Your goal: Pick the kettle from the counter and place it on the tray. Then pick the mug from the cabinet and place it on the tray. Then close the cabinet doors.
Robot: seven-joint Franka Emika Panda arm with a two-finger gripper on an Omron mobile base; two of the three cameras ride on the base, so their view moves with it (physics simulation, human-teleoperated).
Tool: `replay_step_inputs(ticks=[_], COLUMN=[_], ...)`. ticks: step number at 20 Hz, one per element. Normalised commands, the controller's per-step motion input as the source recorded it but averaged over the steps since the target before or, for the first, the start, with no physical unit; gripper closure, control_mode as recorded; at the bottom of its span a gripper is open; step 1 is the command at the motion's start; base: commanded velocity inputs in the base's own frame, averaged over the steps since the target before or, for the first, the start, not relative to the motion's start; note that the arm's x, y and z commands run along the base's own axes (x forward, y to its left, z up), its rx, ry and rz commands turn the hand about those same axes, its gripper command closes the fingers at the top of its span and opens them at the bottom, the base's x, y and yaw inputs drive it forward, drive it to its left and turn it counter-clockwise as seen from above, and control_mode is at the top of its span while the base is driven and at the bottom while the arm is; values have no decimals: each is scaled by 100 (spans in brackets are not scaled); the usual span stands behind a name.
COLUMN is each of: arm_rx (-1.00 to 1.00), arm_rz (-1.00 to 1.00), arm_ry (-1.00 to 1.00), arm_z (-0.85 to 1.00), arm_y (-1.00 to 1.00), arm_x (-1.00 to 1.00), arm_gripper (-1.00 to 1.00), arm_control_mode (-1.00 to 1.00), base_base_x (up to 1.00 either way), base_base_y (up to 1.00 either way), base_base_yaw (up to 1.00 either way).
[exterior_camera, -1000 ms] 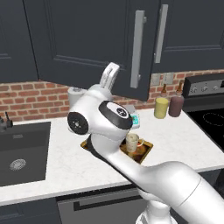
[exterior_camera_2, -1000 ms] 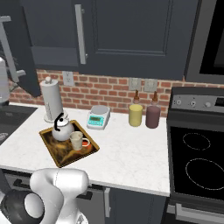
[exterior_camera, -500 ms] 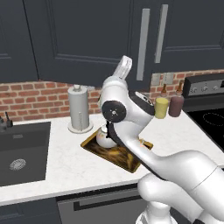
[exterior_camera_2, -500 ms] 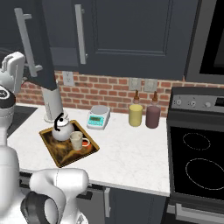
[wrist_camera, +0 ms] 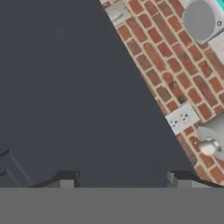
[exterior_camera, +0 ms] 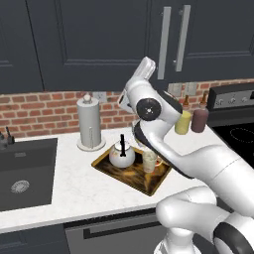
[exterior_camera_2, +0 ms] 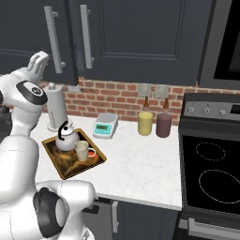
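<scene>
The silver kettle (exterior_camera: 121,155) (exterior_camera_2: 67,138) and the cream mug (exterior_camera: 149,161) (exterior_camera_2: 82,150) both stand on the patterned tray (exterior_camera: 149,184) (exterior_camera_2: 65,169) on the white counter (exterior_camera: 74,191) (exterior_camera_2: 140,159). The right cabinet door looks shut, the left still slightly ajar, their silver bar handles (exterior_camera: 163,42) (exterior_camera_2: 51,40) side by side. My gripper (exterior_camera: 146,64) (exterior_camera_2: 38,60) (wrist_camera: 122,181) is raised close to the left door's lower part, above the tray. It is open, with its dark fingertips (wrist_camera: 65,179) wide apart and nothing between them. The cabinet's inside is hidden.
A grey paper-towel roll (exterior_camera: 89,124) (exterior_camera_2: 57,110) stands behind the tray. A white-teal scale (exterior_camera_2: 105,125), a yellow jar (exterior_camera: 182,122) (exterior_camera_2: 145,123) and a maroon jar (exterior_camera: 200,120) (exterior_camera_2: 163,125) line the brick wall. The sink (exterior_camera: 20,173) lies left, the stove (exterior_camera_2: 211,173) right.
The left cabinet door has swung from open to nearly shut. My arm has swept with it toward the cabinet front, and the hand now points at the door.
</scene>
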Motion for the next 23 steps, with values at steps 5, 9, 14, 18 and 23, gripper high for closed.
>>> replay_step_inputs(ticks=[5, 9, 14, 18, 23], arm_rx=[6, 6, 5, 3, 1], arm_rz=[3, 2, 3, 3, 2], arm_ry=[0, 1, 1, 1, 2], arm_z=[0, 0, -1, -10, -12], arm_y=[-20, -17, -18, -16, -14], arm_x=[77, 77, 74, 75, 74], arm_gripper=[-100, -100, -100, -100, -100], arm_control_mode=[-100, -100, -100, -100, -100], base_base_x=[0, 0, 0, 0, 0], base_base_y=[0, 0, 0, 0, 0], base_base_yaw=[0, 0, 0, 0, 0])
